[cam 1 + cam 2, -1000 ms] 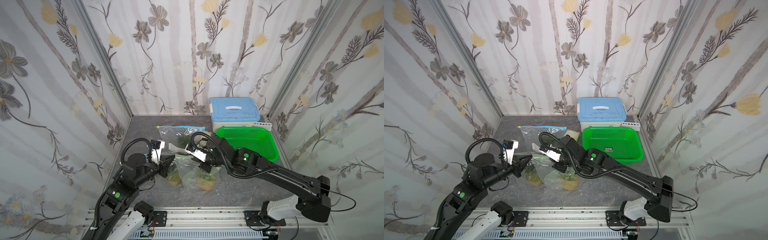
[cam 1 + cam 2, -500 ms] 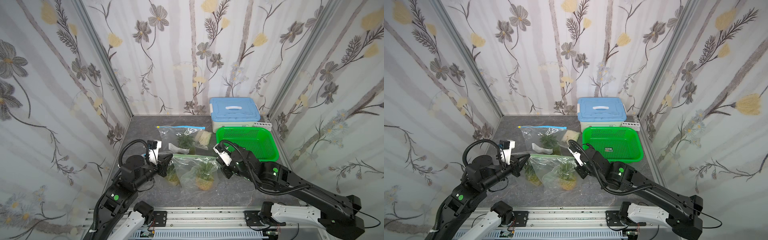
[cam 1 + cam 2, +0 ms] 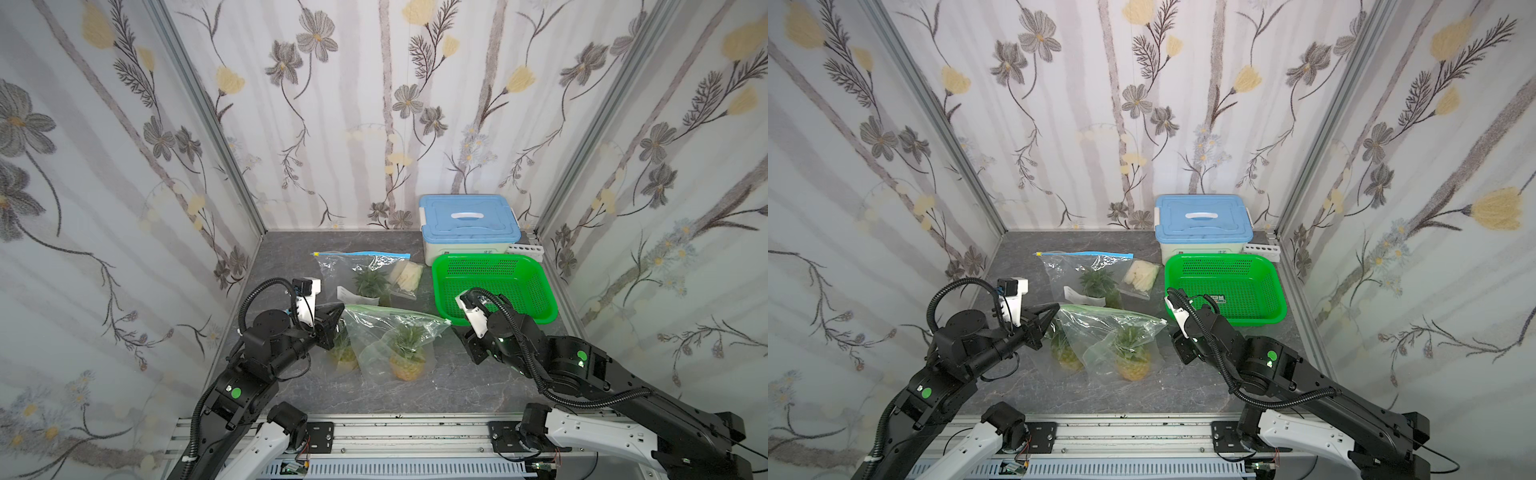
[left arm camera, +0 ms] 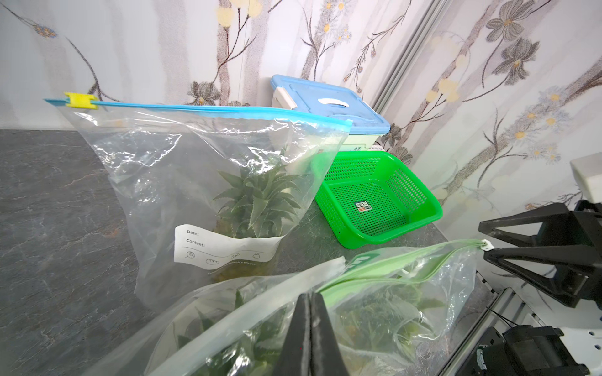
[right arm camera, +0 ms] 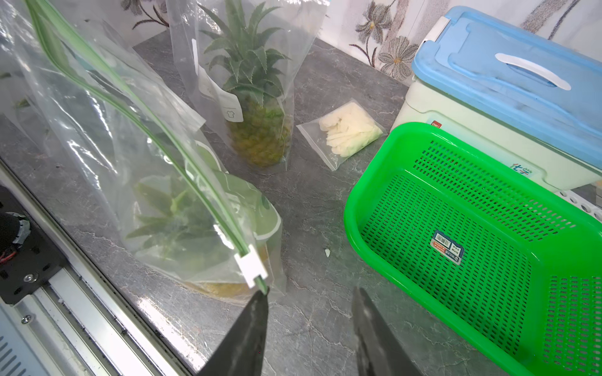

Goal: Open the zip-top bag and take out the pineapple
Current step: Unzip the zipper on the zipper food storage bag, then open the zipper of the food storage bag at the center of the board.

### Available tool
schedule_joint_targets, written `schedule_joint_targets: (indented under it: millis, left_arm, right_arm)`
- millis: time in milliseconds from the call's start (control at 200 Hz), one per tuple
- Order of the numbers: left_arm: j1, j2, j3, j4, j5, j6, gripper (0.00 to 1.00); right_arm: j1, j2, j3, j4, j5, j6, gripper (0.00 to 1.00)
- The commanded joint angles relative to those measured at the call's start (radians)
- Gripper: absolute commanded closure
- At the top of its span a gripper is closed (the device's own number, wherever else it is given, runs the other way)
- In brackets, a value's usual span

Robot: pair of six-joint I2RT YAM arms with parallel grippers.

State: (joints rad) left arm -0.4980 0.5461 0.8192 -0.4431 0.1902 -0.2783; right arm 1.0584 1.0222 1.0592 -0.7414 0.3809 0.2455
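The pineapple (image 3: 407, 362) stands inside the green-zip bag (image 3: 388, 328), near the front of the bench (image 3: 451, 386). The left tool (image 4: 309, 297) is pinched tight on the bag's rim. The right tool (image 5: 309, 294) gapes empty, just beside the slider (image 5: 251, 267).

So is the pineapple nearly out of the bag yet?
Done: the slider sits at the far corner of the bag, whose mouth looks parted. In hand: the left pincer is shut on the bag's edge; the right pincer is open beside the slider, holding nothing. Left: the pineapple is inside the bag and has to be lifted out.
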Motion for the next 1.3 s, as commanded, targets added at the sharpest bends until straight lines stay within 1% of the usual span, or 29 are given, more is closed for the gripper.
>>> schedule_joint_targets:
  millis: [0, 105, 180, 275, 400, 560, 894, 944, 1094, 1139, 1294]
  left_arm:
    - [-0.001, -0.01, -0.019, 0.109, 0.05, -0.036, 1.0]
    - [-0.001, -0.015, -0.042, 0.156, 0.098, -0.051, 1.0]
    - [0.0, -0.022, -0.063, 0.187, 0.111, -0.058, 1.0]
    - [-0.002, -0.034, -0.081, 0.212, 0.117, -0.062, 1.0]
    - [-0.003, -0.045, -0.091, 0.227, 0.133, -0.073, 1.0]
    - [-0.006, -0.061, -0.092, 0.224, 0.135, -0.074, 1.0]
    - [-0.01, -0.064, -0.104, 0.229, 0.135, -0.078, 1.0]
    - [-0.01, -0.063, -0.103, 0.231, 0.135, -0.078, 1.0]
    - [-0.011, -0.056, -0.098, 0.234, 0.136, -0.081, 1.0]
    - [-0.013, -0.055, -0.097, 0.236, 0.138, -0.082, 1.0]
    - [-0.014, -0.037, -0.092, 0.238, 0.148, -0.086, 1.0]
  right_arm:
    - [0.003, -0.007, 0.059, 0.044, -0.025, 0.026, 0.54]
    - [0.009, 0.017, 0.137, 0.055, -0.09, 0.006, 0.53]
    - [0.01, 0.062, 0.188, 0.079, -0.138, -0.04, 0.52]
    - [0.011, 0.164, 0.253, 0.101, -0.182, -0.106, 0.53]
    - [0.012, 0.3, 0.319, 0.105, -0.196, -0.172, 0.55]
    - [0.012, 0.395, 0.348, 0.114, -0.241, -0.213, 0.55]
    - [0.011, 0.475, 0.356, 0.116, -0.296, -0.242, 0.57]
    - [0.011, 0.486, 0.356, 0.113, -0.301, -0.241, 0.61]
    - [0.01, 0.503, 0.355, 0.105, -0.289, -0.236, 0.83]
    - [0.011, 0.497, 0.355, 0.106, -0.283, -0.232, 0.86]
    - [0.011, 0.466, 0.35, 0.117, -0.275, -0.218, 0.94]
